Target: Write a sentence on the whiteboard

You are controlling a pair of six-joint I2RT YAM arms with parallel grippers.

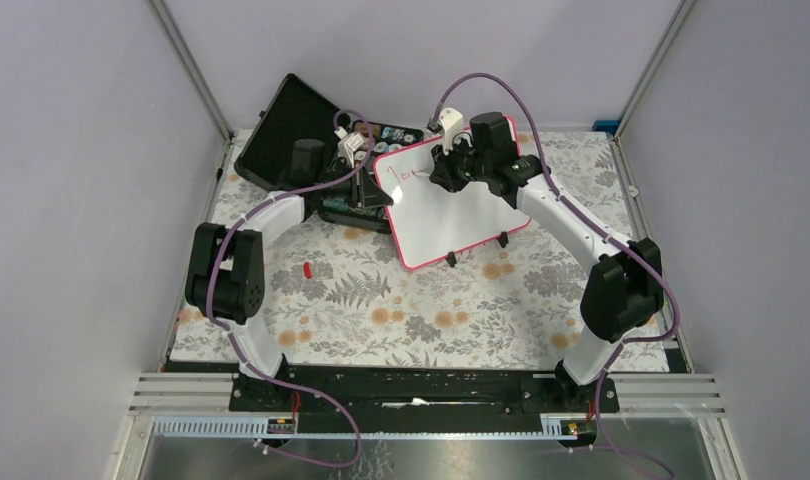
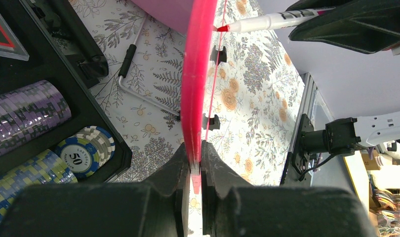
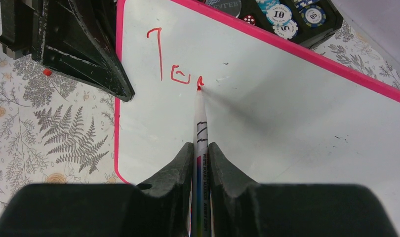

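Left hand (image 2: 195, 148): clamped narrow on the left rim of the whiteboard (image 1: 461, 215); it should brace firmly against the pen's push.
Whiteboard: far middle of the counter (image 1: 381, 310), propped at a tilt.
Sentence (image 3: 160, 54): a few red strokes near the board's top left corner, and most looks unwritten.
Right hand (image 3: 200, 148): gripping the marker (image 3: 201, 123), tip on the board face; light, even pressure, working rightward.
Case (image 1: 281, 125): open at the counter's far left corner, poker chips (image 2: 84, 150) stacked in its slots.
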